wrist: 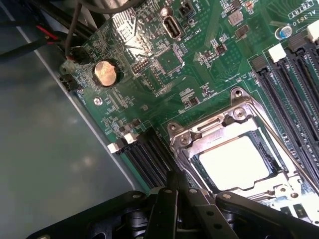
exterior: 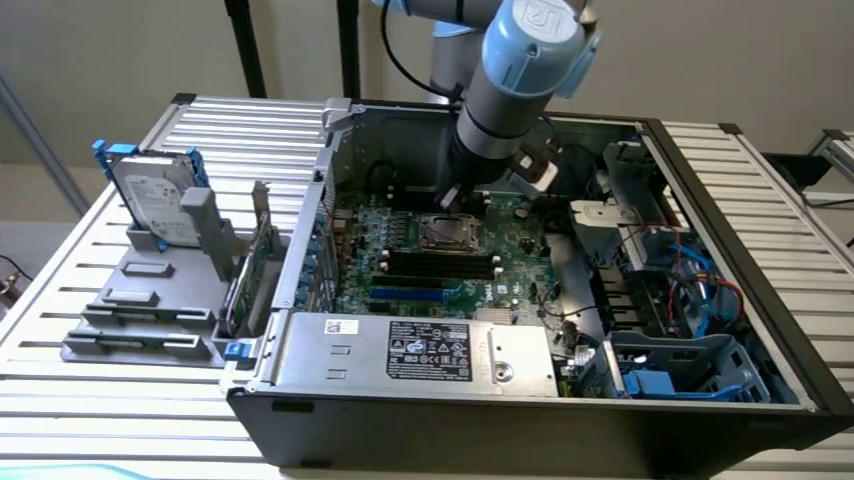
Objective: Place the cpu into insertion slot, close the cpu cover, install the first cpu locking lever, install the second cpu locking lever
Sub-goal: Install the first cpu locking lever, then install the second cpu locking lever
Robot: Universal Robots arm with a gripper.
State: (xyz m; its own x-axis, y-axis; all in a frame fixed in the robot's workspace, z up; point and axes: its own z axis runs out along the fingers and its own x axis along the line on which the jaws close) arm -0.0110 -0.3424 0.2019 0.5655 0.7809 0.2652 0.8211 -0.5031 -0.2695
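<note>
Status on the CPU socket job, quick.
Gripper shut, empty, just off the socket edge. CPU seated in insertion slot, CPU cover down over it. Nothing in the way.

Cpu (wrist: 234, 162): pale square, lying flat in the insertion slot (wrist: 259, 137) mid-motherboard (wrist: 164, 64). Cpu cover (wrist: 219, 124): silvery frame, lowered flat over slot, rim around the chip. Lever rod along its edge.

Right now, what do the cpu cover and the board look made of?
cpu cover: bare metal, likely steel; silvery and shiny, with bright glints along its edges. Board: looks like green-coated circuit laminate, slightly glossy, with fine traces and soldered parts.
</note>
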